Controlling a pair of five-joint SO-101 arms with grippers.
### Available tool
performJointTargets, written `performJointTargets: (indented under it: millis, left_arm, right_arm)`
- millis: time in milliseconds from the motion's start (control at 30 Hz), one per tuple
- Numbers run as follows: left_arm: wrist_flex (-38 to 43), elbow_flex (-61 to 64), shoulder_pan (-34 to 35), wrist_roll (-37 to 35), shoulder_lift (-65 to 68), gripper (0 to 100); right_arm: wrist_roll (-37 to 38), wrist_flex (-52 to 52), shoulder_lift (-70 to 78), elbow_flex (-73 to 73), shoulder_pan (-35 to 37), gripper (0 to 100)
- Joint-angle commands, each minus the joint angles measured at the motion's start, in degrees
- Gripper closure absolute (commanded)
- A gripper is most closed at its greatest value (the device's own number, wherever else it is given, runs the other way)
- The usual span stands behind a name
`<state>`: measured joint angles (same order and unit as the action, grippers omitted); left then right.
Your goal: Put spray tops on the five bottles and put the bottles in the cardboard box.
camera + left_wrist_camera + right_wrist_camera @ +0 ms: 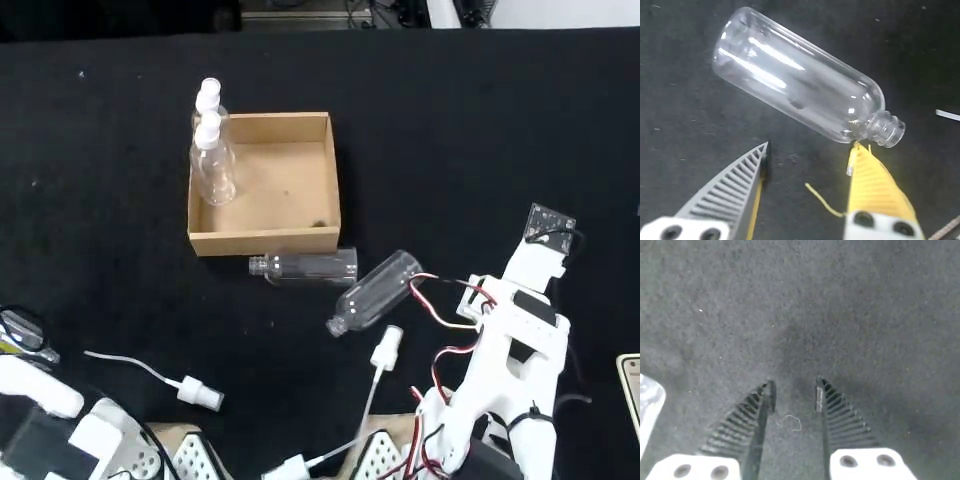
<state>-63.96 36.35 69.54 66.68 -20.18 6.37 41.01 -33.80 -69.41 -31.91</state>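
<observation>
The cardboard box (265, 241) sits at mid-table. Two clear bottles with white spray tops stand at its far left corner, both (215, 172) inside, one (209, 100) behind the other. Two capless bottles lie in front of the box, one (305, 267) along its wall and one (378, 290) slanted beside it. Loose spray tops (200, 393) (386, 346) (285, 467) lie nearer the front. My left gripper (810, 146) is open, its tips just short of a lying capless bottle (795, 85). My right gripper (795, 384) is open over bare black cloth.
A white arm (510, 350) with red wires stands right of the slanted bottle. Another arm's white parts (40, 400) sit at the front left. Grey ribbed pieces (375, 452) show at the front edge. Black cloth (480, 130) covers the table.
</observation>
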Motion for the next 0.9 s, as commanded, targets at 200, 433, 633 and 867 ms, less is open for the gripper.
performJointTargets:
  millis: [200,433,633,867]
  left_arm:
    - [11.16,5.58,-3.65,0.18,-0.53,77]
    - [11.16,3.3,-7.78,-13.63,-0.53,77]
    - [6.24,-9.19,-8.75,-25.41,0.35,77]
    - [3.43,-26.42,-8.75,-27.16,12.22,77]
  right_arm:
    - [0.44,-1.23,-0.57,0.13,0.97,89.3]
    - [0.44,-1.23,-0.57,0.13,0.97,89.3]
    - [0.44,-1.23,-0.57,0.13,0.97,89.3]
    - [0.44,-1.23,-0.57,0.13,0.97,89.3]
